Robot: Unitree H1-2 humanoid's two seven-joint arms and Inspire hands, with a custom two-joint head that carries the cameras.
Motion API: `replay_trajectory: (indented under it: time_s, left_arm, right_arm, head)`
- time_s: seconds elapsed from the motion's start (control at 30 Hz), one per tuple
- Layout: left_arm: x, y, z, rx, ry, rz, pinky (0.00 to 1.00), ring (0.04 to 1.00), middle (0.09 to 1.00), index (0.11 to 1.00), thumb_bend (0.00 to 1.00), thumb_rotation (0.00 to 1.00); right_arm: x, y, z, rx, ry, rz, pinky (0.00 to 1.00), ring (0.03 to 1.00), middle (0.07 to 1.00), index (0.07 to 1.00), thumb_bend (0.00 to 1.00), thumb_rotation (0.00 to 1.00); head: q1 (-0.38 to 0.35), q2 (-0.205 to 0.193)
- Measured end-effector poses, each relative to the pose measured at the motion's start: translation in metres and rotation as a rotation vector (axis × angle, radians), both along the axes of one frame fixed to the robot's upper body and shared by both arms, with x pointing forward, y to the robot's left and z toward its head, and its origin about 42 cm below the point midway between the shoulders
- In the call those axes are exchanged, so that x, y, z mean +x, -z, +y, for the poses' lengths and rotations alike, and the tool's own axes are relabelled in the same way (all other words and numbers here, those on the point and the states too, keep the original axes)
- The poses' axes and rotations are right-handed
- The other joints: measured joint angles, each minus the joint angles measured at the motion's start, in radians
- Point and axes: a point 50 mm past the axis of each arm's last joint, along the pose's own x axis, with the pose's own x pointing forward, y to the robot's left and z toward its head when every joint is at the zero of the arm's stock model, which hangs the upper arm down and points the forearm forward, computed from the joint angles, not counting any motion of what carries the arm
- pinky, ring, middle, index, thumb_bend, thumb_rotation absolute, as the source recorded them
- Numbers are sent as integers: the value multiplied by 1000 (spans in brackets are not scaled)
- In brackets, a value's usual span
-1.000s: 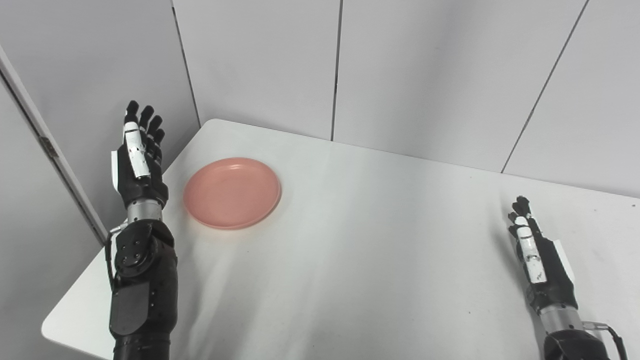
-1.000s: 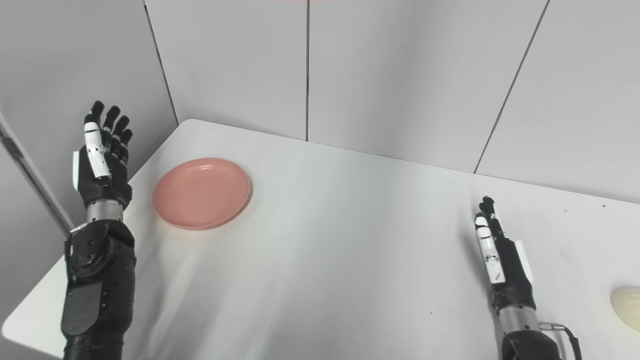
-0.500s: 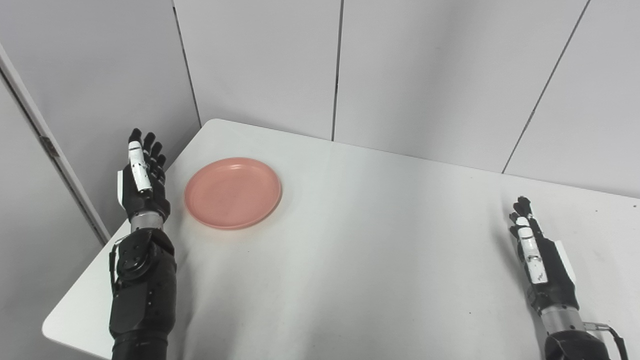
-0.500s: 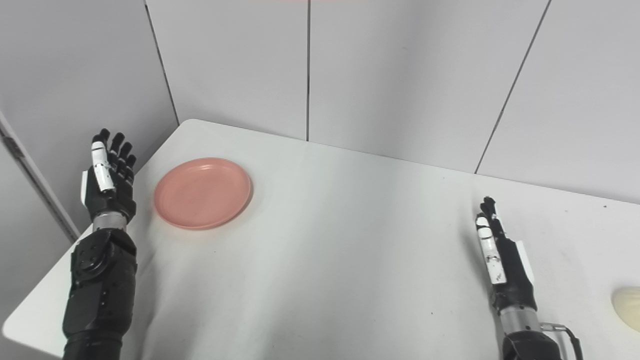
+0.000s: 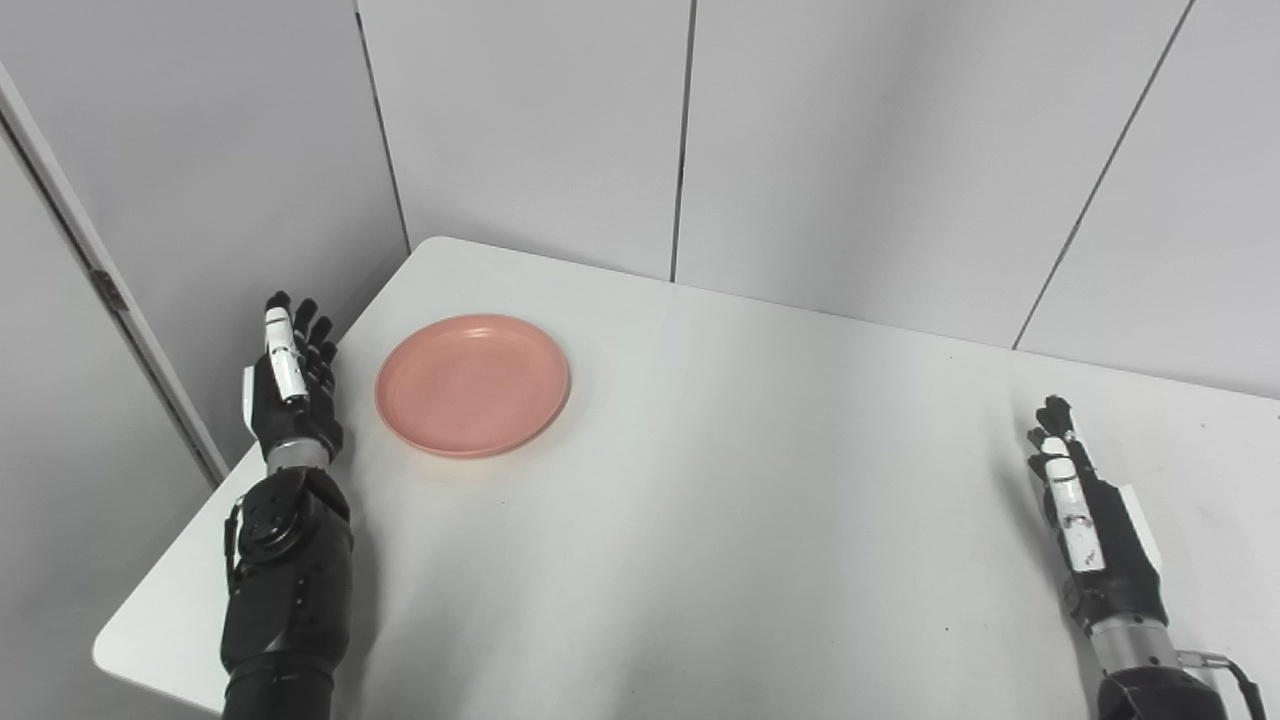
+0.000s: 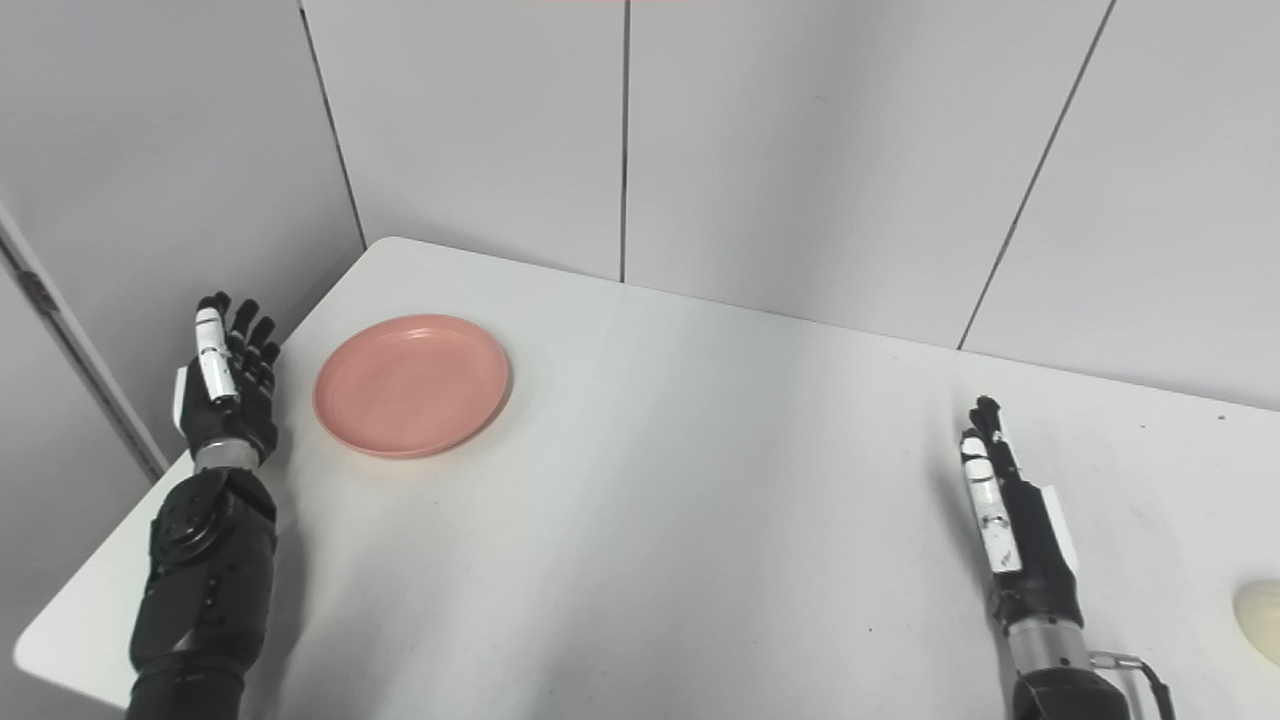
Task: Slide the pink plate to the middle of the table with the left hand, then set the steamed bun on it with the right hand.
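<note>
Near the far-left corner of the white worktop (image 5: 760, 520) sits the pink plate (image 5: 472, 384), flat and with nothing on it, just in from the left edge. Right beside it, at that left edge, the left robot hand (image 5: 290, 385) stands upright with its fingers (image 5: 282, 340) straight and spread apart, palm turned toward the plate, gripping nothing. A narrow strip of worktop shows between the hand and the plate's rim, so they are close but apart. Its black forearm (image 5: 285, 590) rises from the near-left corner.

Over on the right side, the right robot hand (image 5: 1095, 520) is also held edge-up, fingers extended and pointing toward the far edge, with nothing in it. Whether it rests on the surface or hangs just above it, I cannot tell. It is well apart from the plate, with the whole middle of the worktop lying between them.

And there, at the near-right edge, the steamed bun (image 6: 1260, 620) peeks in, a pale cream lump cut off by the border of the right eye view and out of sight in the left eye view. It lies on the worktop to the right of the right robot hand, near it but not touching. Grey wall panels (image 5: 850, 140) stand behind the far edge.
</note>
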Motion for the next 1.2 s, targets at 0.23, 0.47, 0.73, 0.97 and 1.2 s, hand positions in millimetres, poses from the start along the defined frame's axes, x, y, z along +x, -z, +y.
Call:
replay_trajectory:
  time_s: [0.23, 0.47, 0.73, 0.97, 1.2]
  left_arm:
    - [11, 2, -4, -13, 19, 16, 976, 942, 941, 960, 420, 1000]
    - [23, 4, -11, -22, 69, 27, 981, 949, 952, 962, 414, 1000]
    - [29, 5, -26, -4, 156, 31, 955, 936, 950, 969, 403, 1000]
    - [34, 6, -45, 5, 249, 27, 949, 935, 949, 955, 412, 1000]
    - [37, 4, -67, -4, 304, 33, 985, 933, 946, 956, 412, 1000]
  right_arm:
    - [0, 0, 0, -1, 0, 1, 1000, 998, 1000, 1000, 125, 1000]
    - [0, 1, 0, -11, 0, 1, 996, 985, 999, 1000, 129, 1000]
    - [-6, 2, 1, -11, 6, 18, 999, 986, 1000, 1000, 127, 1000]
    - [-7, 2, 2, -15, 20, 24, 986, 978, 992, 999, 139, 1000]
    - [-7, 2, 2, -12, 19, 24, 983, 978, 991, 1000, 138, 1000]
  head:
    - [-2, 2]
    - [-6, 5]
    - [-17, 11]
    - [-41, 18]
    - [-49, 21]
